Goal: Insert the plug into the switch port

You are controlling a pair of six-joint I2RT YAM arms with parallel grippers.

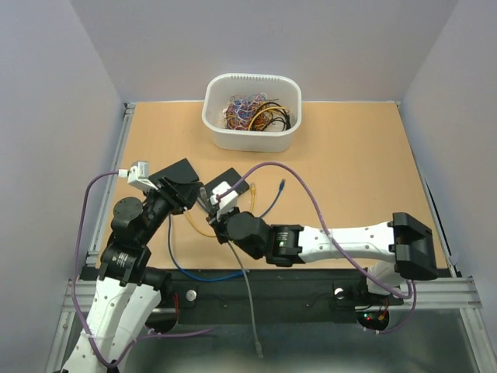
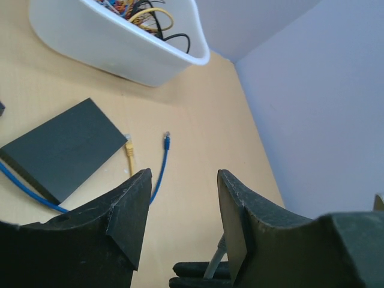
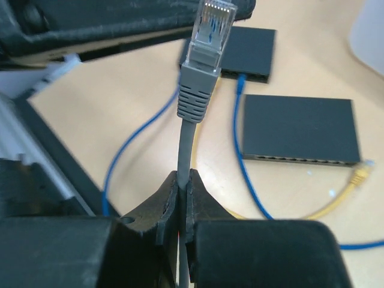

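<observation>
Just short of the black switch [image 3: 300, 129], on its port side, the right gripper [image 3: 183, 180] is clenched on the grey cable [image 3: 186, 144], its two fingers pressed together with only the cord between them. The plug [image 3: 207, 42] sticks out ahead of those fingers, clear tip foremost, raised off the table [image 1: 349, 171] and apart from the switch. Beyond the switch lies a second black box [image 3: 246, 54], with the end of a blue cable [image 3: 240, 90] at its port face. A yellow plug [image 3: 360, 174] rests on the wood just beside the switch's corner. To the switch's other side the left gripper [image 2: 183, 204] hangs released, its jaws spread wide with nothing between them and touching nothing. From its wrist camera, a loose blue plug [image 2: 166, 143] lies near the switch, just past the yellow one. Well beyond the switch sits a white bin [image 1: 251, 132] holding a tangle of coloured wires. The table is a tan board, and pale lilac-grey walls [image 1: 264, 39] close it in at the back and both sides.
</observation>
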